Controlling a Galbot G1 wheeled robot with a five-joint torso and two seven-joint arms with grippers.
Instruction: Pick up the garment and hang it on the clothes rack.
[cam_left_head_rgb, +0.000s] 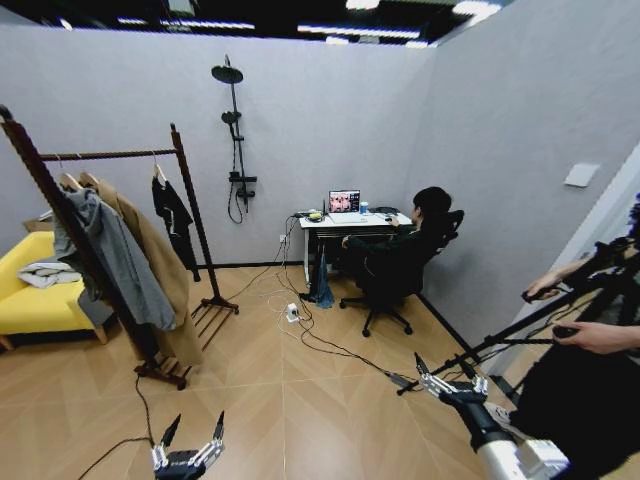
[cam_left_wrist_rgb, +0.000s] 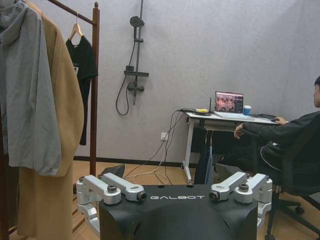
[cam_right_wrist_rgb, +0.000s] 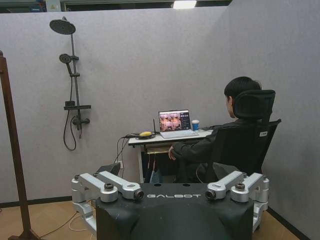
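The garment (cam_left_head_rgb: 174, 222), a black T-shirt on a light wooden hanger, is seen hanging from the rail of the clothes rack (cam_left_head_rgb: 118, 154), at its far right end beside the post. On the same rail, to its left, a long tan coat (cam_left_head_rgb: 150, 262) and a grey hooded jacket (cam_left_head_rgb: 110, 255) are hung. The left claw (cam_left_head_rgb: 189, 435) is held low and near, spread wide, nothing gripped. The right claw (cam_left_head_rgb: 447, 375) is held at the near right, also spread wide and unloaded. Both are well apart from the rack.
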